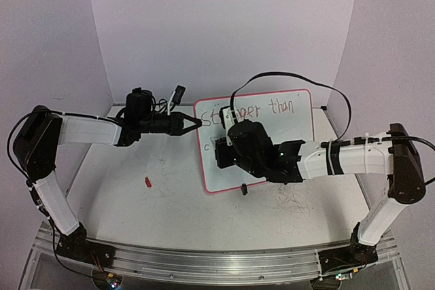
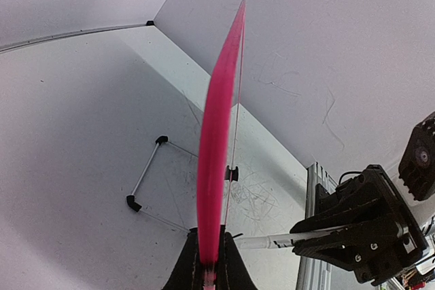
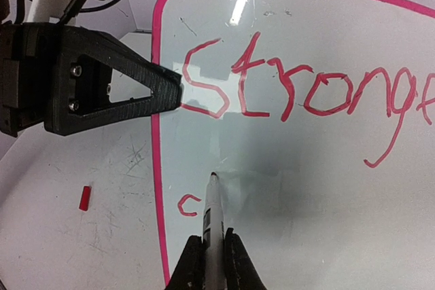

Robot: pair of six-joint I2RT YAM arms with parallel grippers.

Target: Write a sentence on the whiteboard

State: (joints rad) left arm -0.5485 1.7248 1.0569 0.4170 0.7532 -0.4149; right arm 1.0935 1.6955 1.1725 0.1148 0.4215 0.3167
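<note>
Whiteboard (image 1: 291, 129): I saw it at the far middle of the tabletop (image 1: 170, 191).
Left gripper (image 1: 198, 122): closed on the whiteboard's left rim.
Right gripper (image 3: 212, 257): clamped around a marker (image 3: 212, 215), tip on the board.
Sentence (image 3: 253, 73): I read "Stronger than" near the top edge, with a lone "c" below.
Small red piece (image 3: 84, 197): tabletop, left of the board.

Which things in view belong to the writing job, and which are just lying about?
Part of the job:
- whiteboard, its left rim clamped by the left gripper
- sentence, so far "Stronger than" and a "c"
- marker, held in the right gripper

Lying about:
- small red piece left of the board
- grey scribbles on the tabletop
</note>
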